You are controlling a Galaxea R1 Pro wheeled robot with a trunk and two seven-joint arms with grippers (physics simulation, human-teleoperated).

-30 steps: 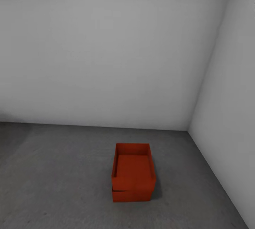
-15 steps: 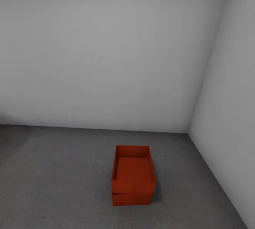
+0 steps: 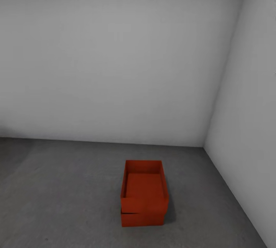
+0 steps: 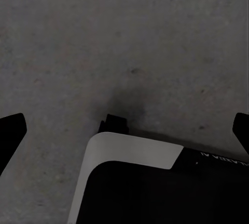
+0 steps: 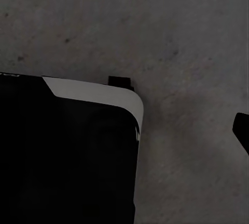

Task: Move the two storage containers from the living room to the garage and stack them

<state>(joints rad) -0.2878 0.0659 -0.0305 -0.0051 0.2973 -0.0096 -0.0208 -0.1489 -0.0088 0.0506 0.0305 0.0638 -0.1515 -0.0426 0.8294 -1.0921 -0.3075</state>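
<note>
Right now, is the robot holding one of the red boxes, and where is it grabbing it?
No, nothing is held. Both storage containers sit stacked on the floor, and the wrist views show only fingertips, concrete and part of the robot's own base.

Storage containers: 2, orange-red, stacked; upper container point(image 3: 144, 188), lower container point(image 3: 142, 218).
Walls: 2, white-grey; back wall point(image 3: 115, 64), side wall point(image 3: 249, 98).
Floors: 1, dark grey concrete floor point(image 3: 65, 194).
Gripper fingertips, left wrist view: 2, black, at opposite edges, one fingertip point(image 4: 10, 133).
Gripper fingertips, right wrist view: 1, black point(image 5: 241, 128).
</note>
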